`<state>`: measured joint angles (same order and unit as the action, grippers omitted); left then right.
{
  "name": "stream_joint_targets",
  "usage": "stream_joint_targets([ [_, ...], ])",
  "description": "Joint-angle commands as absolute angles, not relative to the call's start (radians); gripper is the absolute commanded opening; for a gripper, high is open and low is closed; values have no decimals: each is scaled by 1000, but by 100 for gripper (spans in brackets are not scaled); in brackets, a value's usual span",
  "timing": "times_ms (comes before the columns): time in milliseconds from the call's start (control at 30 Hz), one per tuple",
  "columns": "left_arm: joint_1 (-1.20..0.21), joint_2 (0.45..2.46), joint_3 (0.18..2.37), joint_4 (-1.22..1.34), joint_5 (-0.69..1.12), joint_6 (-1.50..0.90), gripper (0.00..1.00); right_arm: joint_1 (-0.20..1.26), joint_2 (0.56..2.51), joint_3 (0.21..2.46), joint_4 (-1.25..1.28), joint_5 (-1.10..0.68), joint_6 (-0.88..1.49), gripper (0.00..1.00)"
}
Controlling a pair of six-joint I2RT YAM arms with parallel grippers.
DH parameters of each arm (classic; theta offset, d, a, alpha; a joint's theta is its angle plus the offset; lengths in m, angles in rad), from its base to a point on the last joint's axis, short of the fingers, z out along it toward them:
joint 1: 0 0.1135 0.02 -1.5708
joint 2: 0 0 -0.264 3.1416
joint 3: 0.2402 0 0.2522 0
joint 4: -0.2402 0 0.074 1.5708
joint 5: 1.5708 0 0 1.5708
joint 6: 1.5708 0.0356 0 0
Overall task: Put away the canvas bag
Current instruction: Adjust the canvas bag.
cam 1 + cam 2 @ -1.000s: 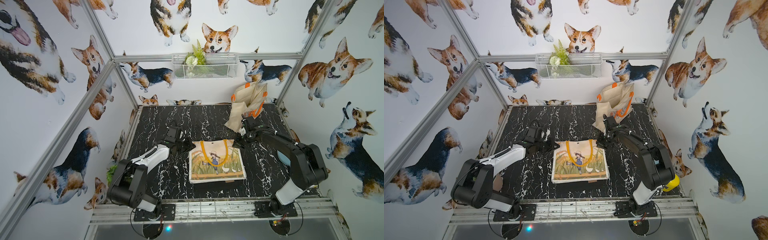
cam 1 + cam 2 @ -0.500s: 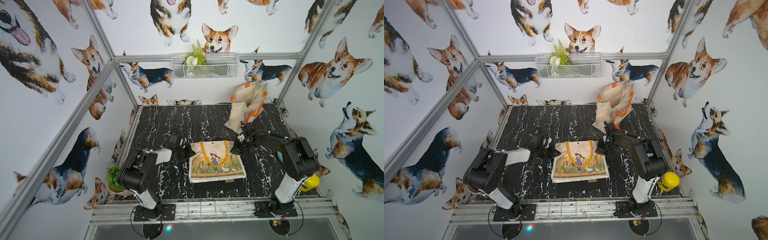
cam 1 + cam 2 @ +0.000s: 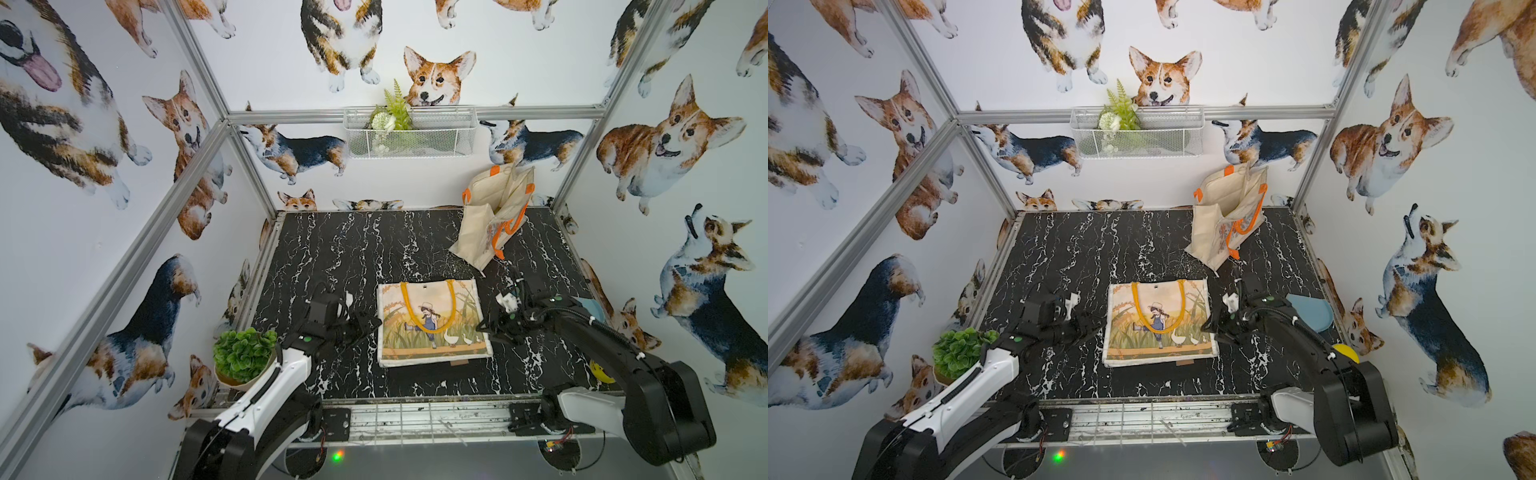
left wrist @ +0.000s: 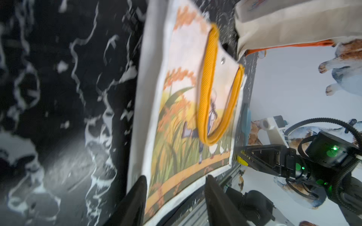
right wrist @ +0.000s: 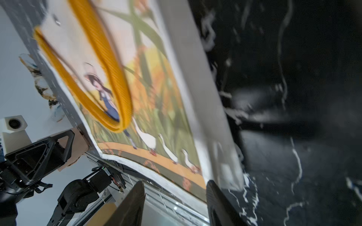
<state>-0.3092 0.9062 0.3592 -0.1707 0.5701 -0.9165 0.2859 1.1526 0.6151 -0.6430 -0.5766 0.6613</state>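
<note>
The canvas bag (image 3: 432,328) (image 3: 1158,324) lies flat on the black marble table, picture side up, showing a girl and geese. Its yellow handles (image 3: 428,307) are folded over the print. My left gripper (image 3: 370,326) (image 3: 1090,328) sits low at the bag's left edge, jaws open. My right gripper (image 3: 486,328) (image 3: 1210,328) sits at the right edge, also open. In the left wrist view the bag (image 4: 186,117) spreads out beyond the open left gripper (image 4: 176,178). In the right wrist view the bag (image 5: 156,97) lies beyond the open right gripper (image 5: 175,182). Neither grips the cloth.
A cream tote with orange handles (image 3: 494,220) stands open at the back right corner. A white wire basket (image 3: 409,133) with greenery hangs on the back wall. A potted plant (image 3: 243,357) sits front left. A blue plate (image 3: 1310,311) and a yellow object (image 3: 1345,353) lie at the right edge.
Both grippers have opened from shut. Both have slid from the bag's far corners toward the front along its sides. The bag lies where it was.
</note>
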Motion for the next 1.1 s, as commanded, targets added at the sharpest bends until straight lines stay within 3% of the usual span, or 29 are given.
stream_joint_targets([
  [0,-315,726,298,-269,552,-1002,66,284,1018,509,-670,-536,695,59],
  [67,-315,625,270,-322,515,-1019,72,284,953,457,-672,-515,706,68],
  [300,-318,518,158,-291,529,-1111,75,280,940,429,-647,-463,773,66],
  [600,-326,778,193,-198,541,-1076,75,279,1208,429,-457,-508,799,64],
  [867,-381,967,230,-80,549,-1075,75,279,1232,380,-364,-534,846,53],
  [1067,-436,1018,237,-16,527,-1097,68,279,1221,376,-359,-532,856,37],
])
